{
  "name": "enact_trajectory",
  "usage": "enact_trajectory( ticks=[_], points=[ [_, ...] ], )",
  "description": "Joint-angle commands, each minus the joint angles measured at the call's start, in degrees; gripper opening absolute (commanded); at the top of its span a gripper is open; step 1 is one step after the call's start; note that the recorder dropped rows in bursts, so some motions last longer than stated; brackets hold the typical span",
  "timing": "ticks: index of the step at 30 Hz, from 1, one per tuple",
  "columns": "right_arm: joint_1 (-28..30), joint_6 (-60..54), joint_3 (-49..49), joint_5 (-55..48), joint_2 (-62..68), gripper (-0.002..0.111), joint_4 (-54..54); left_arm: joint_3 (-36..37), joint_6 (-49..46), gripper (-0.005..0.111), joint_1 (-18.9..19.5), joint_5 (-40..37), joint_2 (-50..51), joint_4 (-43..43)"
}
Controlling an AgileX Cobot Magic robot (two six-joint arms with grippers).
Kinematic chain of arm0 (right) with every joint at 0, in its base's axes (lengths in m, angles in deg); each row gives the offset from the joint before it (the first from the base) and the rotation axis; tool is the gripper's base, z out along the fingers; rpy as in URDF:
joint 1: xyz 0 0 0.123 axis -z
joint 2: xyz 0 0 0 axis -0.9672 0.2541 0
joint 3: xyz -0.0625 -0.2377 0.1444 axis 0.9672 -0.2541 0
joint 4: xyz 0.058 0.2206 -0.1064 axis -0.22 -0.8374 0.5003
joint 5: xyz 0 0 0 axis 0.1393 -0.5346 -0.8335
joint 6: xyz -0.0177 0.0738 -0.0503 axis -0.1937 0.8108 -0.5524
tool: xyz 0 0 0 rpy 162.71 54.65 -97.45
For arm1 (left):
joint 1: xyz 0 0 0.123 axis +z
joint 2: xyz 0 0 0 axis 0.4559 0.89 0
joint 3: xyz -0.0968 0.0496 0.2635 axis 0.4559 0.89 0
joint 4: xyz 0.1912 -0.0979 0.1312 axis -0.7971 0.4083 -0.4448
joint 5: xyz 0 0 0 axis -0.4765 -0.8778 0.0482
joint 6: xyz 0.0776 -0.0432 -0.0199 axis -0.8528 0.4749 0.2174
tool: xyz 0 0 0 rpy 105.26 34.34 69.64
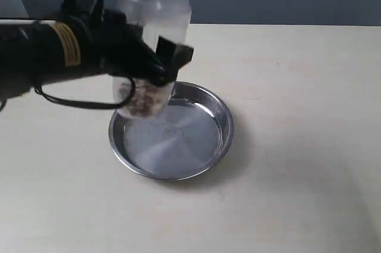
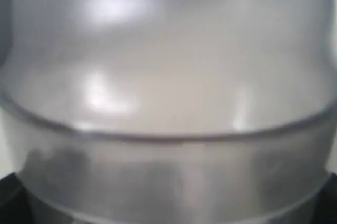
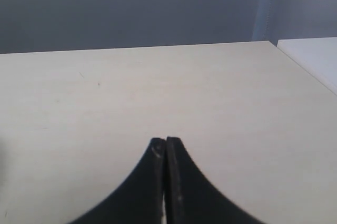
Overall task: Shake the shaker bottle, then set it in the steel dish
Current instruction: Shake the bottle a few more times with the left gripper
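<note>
The frosted shaker bottle [image 1: 156, 21] hangs upright in the air, its base with brownish-pink granules over the far-left rim of the steel dish [image 1: 190, 140]. My left gripper [image 1: 156, 62] is shut on the bottle's middle, coming in from the left. In the left wrist view the bottle [image 2: 168, 76] fills nearly the whole picture, blurred, with dark fingertips at the bottom corners. My right gripper [image 3: 166, 142] is shut with nothing in it, above bare table; it does not show in the exterior view.
The pale wooden table [image 1: 297, 86] stretches to the right and front of the dish. A grey wall stands behind the table's far edge. A white surface [image 3: 316, 58] borders the table in the right wrist view.
</note>
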Motion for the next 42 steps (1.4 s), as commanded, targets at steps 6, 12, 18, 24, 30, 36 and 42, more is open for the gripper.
enact_trajectory(
  ticks=[6,12,18,24,30,36,42],
  points=[
    [0.20,-0.11,-0.07,0.73,-0.27,-0.001,-0.04,-5.84,-1.30,0.000,-0.19,13.04,-3.67,-2.71],
    [0.20,-0.11,-0.07,0.73,-0.27,-0.001,-0.04,-0.04,-0.45,0.000,-0.19,-0.79,5.00,5.09],
    [0.20,-0.11,-0.07,0.73,-0.27,-0.001,-0.04,-8.15,-1.77,0.000,0.44,6.49,-4.57,0.72],
    [0.20,-0.11,-0.07,0.73,-0.27,-0.001,-0.04,2.20,2.47,0.000,-0.37,1.99,3.86,2.66],
    [0.20,-0.11,-0.07,0.73,-0.27,-0.001,-0.04,-3.61,1.77,0.000,-0.22,7.12,-3.93,-1.98],
    [0.20,-0.11,-0.07,0.73,-0.27,-0.001,-0.04,6.59,4.28,0.000,-1.27,7.29,5.59,-0.39],
    [0.20,-0.11,-0.07,0.73,-0.27,-0.001,-0.04,0.75,-8.41,0.000,2.99,29.83,4.40,0.20]
  ],
)
